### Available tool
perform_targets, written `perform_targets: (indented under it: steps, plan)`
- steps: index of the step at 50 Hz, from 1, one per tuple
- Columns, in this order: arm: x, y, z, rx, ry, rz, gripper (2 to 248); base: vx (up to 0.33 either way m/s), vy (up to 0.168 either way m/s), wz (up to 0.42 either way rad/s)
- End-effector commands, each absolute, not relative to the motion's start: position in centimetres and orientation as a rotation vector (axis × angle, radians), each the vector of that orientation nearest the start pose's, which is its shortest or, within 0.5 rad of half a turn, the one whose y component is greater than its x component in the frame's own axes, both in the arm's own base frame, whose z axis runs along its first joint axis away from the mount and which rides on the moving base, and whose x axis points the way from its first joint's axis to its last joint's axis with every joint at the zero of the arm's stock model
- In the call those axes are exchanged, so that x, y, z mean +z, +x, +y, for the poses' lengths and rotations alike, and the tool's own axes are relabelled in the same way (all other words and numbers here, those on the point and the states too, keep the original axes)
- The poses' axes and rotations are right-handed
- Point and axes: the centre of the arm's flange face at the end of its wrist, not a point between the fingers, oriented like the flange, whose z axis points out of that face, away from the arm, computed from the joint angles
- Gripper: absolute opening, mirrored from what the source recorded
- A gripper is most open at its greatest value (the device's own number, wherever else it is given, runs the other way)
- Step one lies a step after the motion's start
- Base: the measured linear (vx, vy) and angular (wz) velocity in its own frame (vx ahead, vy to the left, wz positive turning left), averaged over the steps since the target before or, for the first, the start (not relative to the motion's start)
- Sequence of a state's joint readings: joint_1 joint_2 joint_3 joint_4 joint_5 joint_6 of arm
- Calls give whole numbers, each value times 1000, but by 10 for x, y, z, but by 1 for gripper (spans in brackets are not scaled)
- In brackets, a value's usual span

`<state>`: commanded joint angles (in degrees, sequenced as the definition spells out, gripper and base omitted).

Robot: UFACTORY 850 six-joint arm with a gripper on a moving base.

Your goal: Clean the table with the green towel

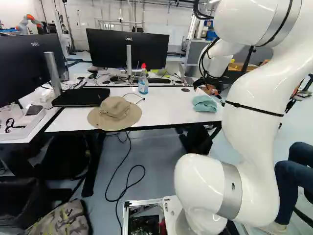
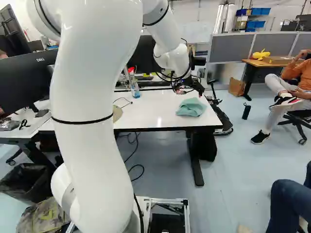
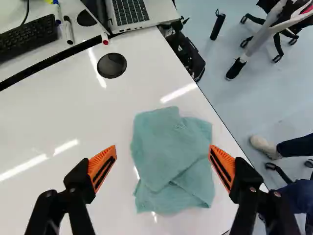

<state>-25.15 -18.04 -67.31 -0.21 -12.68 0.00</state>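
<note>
You're at the very start of this job, as far as I can judge: the green towel (image 3: 171, 156) lies loosely folded on the white table (image 3: 39, 122), below the gripper (image 3: 163, 148) and in the gap between its fingers as the wrist view looks down. Your jaws stand wide apart, released, with nothing grasped. So what you have ready is the alignment; the pick-up, the wiping itself and letting go of the cloth all look left to do. Judge your wiping area from the jaws: bare tabletop spreads well out to their left, with a black disc (image 3: 112, 65) set ahead of them. Farther off to their left sit the hat (image 1: 115, 113) and the spray bottle (image 1: 143, 83), which you'd have to wipe around or shift. You can't tell from these views whether any patch has been cleaned; the bright streaks look like reflections, not wet marks.
</note>
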Motion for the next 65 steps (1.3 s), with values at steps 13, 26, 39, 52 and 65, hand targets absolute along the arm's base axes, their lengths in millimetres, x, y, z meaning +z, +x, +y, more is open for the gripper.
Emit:
perform_targets:
  steps: [13, 26, 39, 52, 65]
  plan:
    - [490, 529, -227, -1078, -3033, 620, 247, 0, 0, 0]
    - [480, 513, -197, -1165, -3010, 552, 247, 0, 0, 0]
    - [467, 492, -161, -1267, -2974, 471, 247, 0, 0, 0]
    - [451, 462, -123, -1379, -2922, 380, 247, 0, 0, 0]
    - [433, 426, -87, -1491, -2857, 287, 247, 0, 0, 0]
